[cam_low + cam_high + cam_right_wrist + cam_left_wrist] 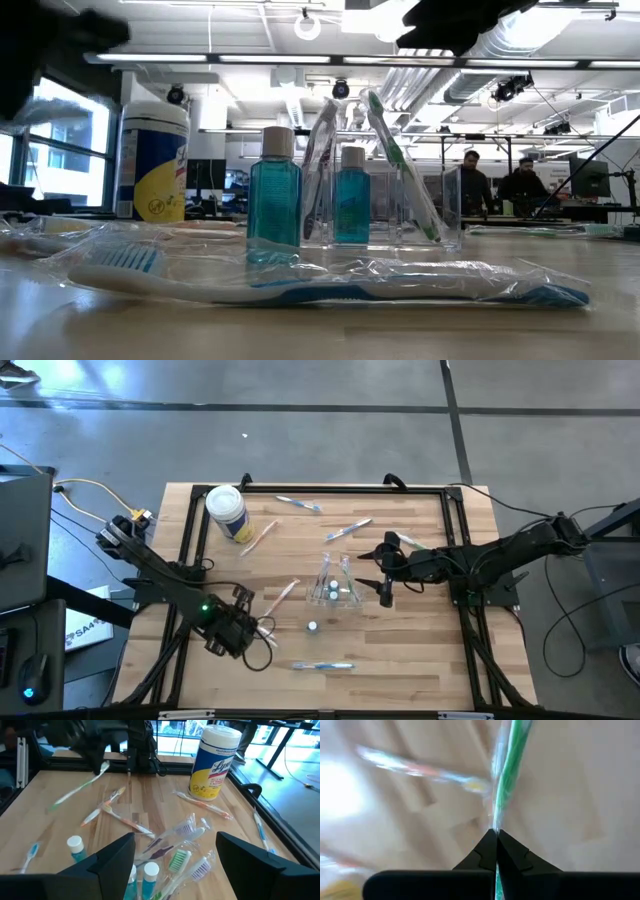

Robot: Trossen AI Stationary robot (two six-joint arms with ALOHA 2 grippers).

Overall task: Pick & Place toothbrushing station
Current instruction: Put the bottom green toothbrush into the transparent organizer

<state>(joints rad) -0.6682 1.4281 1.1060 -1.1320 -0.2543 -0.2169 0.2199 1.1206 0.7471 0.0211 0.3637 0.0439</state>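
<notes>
Green toothbrush (512, 765) pinched at wrapper end by left gripper (262, 630) fingers near worktop front-left; thin grip, may slip. Right gripper (385, 577) fingers wide.

Where things lie on our table

We see the cup (336, 592) near the table's (420, 660) middle, with toothbrushes (332, 572) and two bottles (333, 590) in it, a third bottle (313, 626) just nearer. The canister (226, 511) stands at the far left. One toothbrush (322, 665) lies at the near edge; others (298, 504) lie far. The left gripper (262, 630) sits near-left, the right gripper (384, 572) right of the cup.
</notes>
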